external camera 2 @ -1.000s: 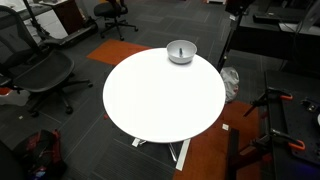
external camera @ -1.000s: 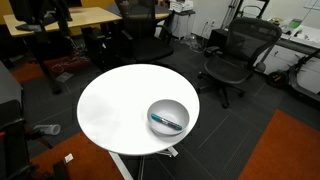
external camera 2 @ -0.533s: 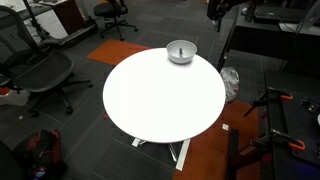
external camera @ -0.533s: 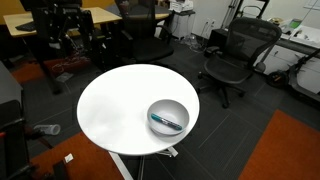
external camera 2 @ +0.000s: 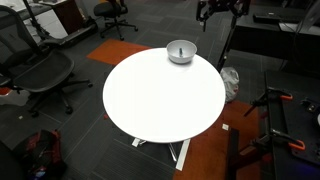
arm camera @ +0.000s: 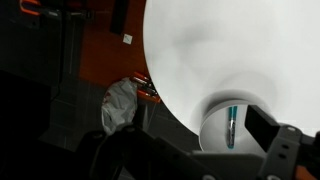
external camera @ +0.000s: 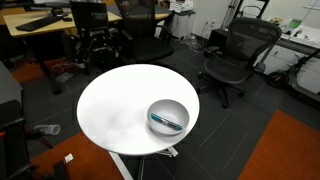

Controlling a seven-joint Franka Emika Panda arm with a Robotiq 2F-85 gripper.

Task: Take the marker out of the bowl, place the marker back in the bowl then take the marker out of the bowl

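1. The marker (external camera: pixel 167 122) lies inside the bowl (external camera: pixel 178 106), near the table's (external camera: pixel 115 110) edge.
2. The gripper (external camera 2: pixel 216 10) hangs beyond the table, well apart from the bowl.
3. Its jaws are spread, with nothing between them.

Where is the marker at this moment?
In an exterior view, the marker lies inside the bowl, near the edge of the round white table.

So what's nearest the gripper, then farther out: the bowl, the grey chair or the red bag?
From the gripper, in an exterior view:
1. bowl, at the table's far edge.
2. grey chair, left of it.
3. red bag, bottom-left floor.
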